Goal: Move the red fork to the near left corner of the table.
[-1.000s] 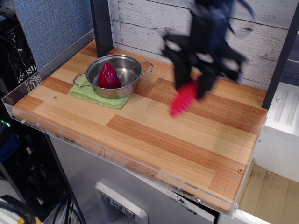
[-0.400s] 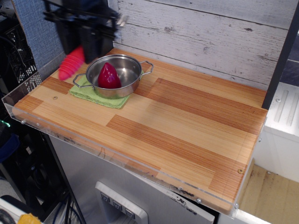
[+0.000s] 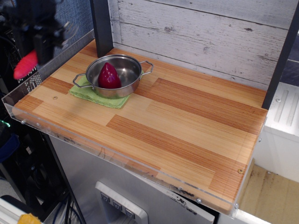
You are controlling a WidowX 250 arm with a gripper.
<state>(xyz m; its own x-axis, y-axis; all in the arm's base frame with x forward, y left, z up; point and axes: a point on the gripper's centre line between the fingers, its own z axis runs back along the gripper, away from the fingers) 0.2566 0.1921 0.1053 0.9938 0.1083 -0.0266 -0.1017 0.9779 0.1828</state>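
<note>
The red fork (image 3: 25, 65) shows as a blurred bright-red handle hanging from my gripper (image 3: 38, 55) at the far left of the view. Its metal head sticks out on the right side of the dark gripper. The gripper is shut on the fork and holds it in the air, just past the left acrylic rim of the striped wooden table (image 3: 187, 121), above the table's left edge. The arm is motion-blurred.
A steel two-handled pot (image 3: 122, 86) stands on a green cloth (image 3: 96, 98) at the back left, with a dark-red pointed fruit-like object (image 3: 108, 76) inside. A dark post (image 3: 102, 25) rises behind the pot. Black equipment stands left of the table.
My gripper has carried the fork from the table's right middle, past the pot, to beyond the left edge. The pot and cloth have not moved.
</note>
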